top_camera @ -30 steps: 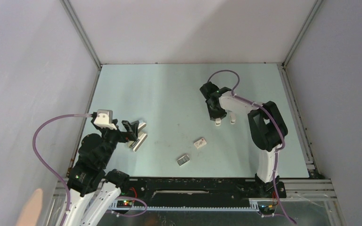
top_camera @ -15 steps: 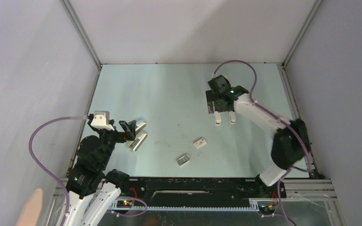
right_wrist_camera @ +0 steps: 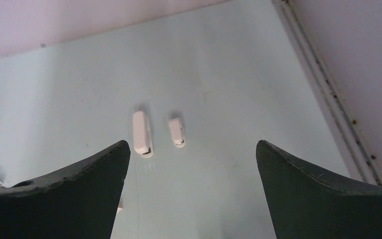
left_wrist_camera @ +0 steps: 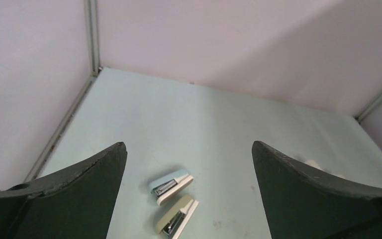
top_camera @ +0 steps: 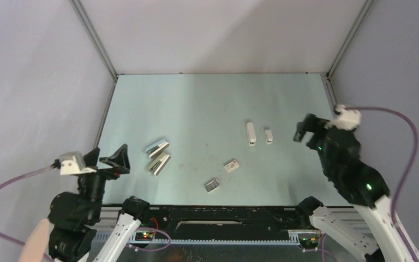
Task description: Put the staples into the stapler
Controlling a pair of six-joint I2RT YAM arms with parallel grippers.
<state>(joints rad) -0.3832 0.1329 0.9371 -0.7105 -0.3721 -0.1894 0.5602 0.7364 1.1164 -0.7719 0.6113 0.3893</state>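
The slim white stapler [top_camera: 250,134] lies flat right of the table's middle, with a shorter white stub [top_camera: 269,136] beside it. The right wrist view shows the stapler [right_wrist_camera: 142,133] and the stub [right_wrist_camera: 177,132] ahead of my right gripper [right_wrist_camera: 193,142]. That right gripper [top_camera: 312,130] hangs open and empty to the right of them. The staples [top_camera: 213,185], a small grey block, rest near the front edge. My left gripper [top_camera: 106,158] is open and empty at the near left. Between its fingers the left gripper [left_wrist_camera: 188,144] holds nothing.
Two larger staplers, one light blue and white, one beige and white, lie side by side left of centre; the left wrist view shows the staplers [left_wrist_camera: 171,181] [left_wrist_camera: 176,219] below. A little white box [top_camera: 231,165] with a reddish mark sits near the staples. Walls close in the table.
The right gripper opened wide and drew back to the right, away from the stapler and stub. The left arm pulled back toward the near left corner, off the two larger staplers.
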